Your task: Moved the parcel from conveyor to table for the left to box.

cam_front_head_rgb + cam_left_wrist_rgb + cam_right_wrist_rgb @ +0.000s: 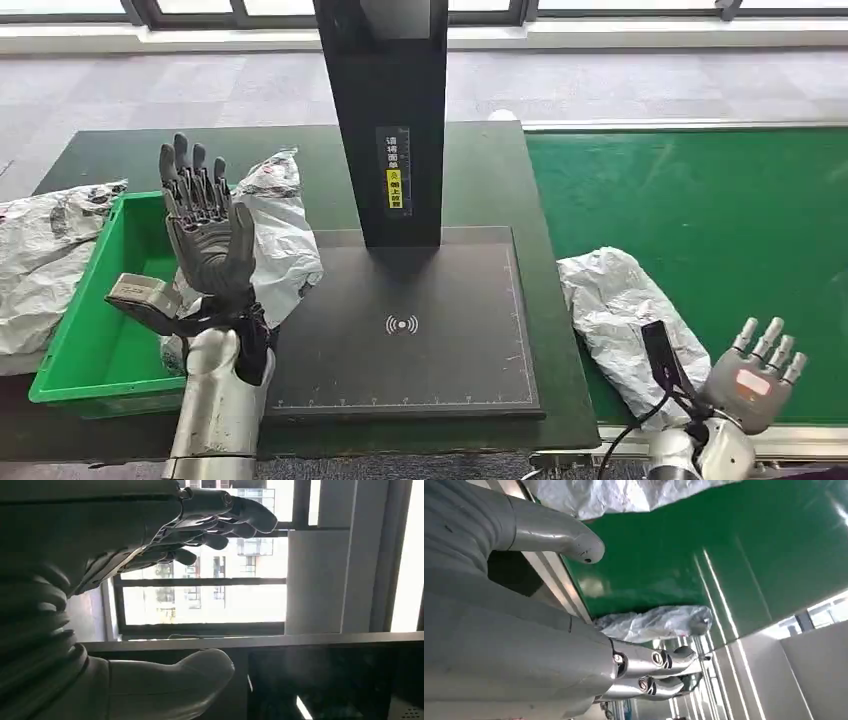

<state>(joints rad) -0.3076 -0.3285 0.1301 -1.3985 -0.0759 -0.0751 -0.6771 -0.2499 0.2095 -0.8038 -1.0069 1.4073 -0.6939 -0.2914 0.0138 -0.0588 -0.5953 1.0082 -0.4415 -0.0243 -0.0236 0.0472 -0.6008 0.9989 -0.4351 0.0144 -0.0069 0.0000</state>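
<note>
Left hand: left hand (205, 225) raised upright above the table's left part, fingers (190, 170) straight and spread wide, palm bare, holding nothing. Left wrist view agrees: fingers (235, 520) and thumb (170, 680) well apart with windows between them.
Right hand: right hand (755, 375) at about 4 o'clock in the head view, low, over the near edge of the conveyor; fingers extended and apart, nothing in them. Right wrist view shows the fingers (659, 660) straight, thumb (559, 535) apart from them.
Parcel on conveyor: crumpled silver-white parcel (630, 320) lying on the green conveyor (720, 230) at its left edge, just beside the right hand, toward 9 o'clock of it. Contact between hand and parcel cannot be told. It shows in the right wrist view too (624, 495).
Second conveyor parcel: another silver bag (659, 622) on the belt, seen in the right wrist view.
Table parcel: a silver parcel (280, 235) lies behind the left hand, resting across the bin's right rim and the scanner pad's left edge.
Bin: green bin (100, 310) at 8 o'clock on the dark table (480, 160).
Outer bag: silver bag (45, 250) draped against the bin's left wall.
Scanner: black pad (420, 330) at centre, black post (390, 110) rising from its far edge.
</note>
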